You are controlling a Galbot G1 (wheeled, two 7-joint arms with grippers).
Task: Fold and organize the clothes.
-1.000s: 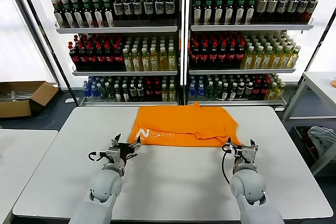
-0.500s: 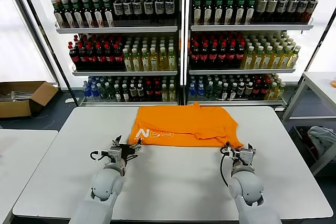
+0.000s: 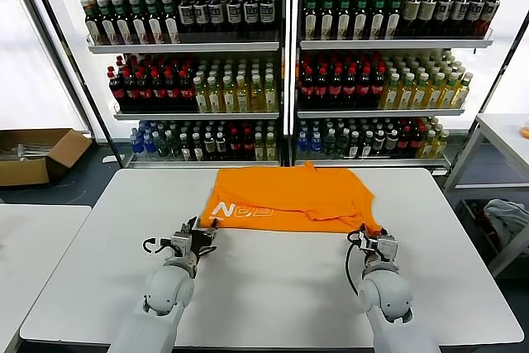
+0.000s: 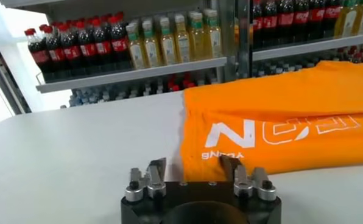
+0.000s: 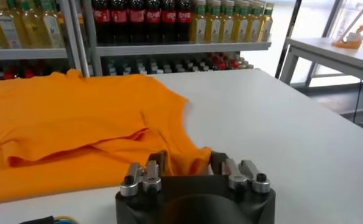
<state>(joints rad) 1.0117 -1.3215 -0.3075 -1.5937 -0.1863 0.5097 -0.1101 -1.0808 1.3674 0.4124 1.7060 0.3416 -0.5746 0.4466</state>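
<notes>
The T-shirt (image 3: 289, 197) is bright orange, short-sleeved and folded into a wide flat band on the white table, with white lettering facing up along its near edge towards the left gripper (image 3: 201, 240). That lettered near corner lies between the left gripper's fingers, and the opposite near corner, plain orange and slightly rumpled, lies between the fingers of the right gripper (image 3: 373, 242). Folds and overlapping layers show ahead of the right gripper.
</notes>
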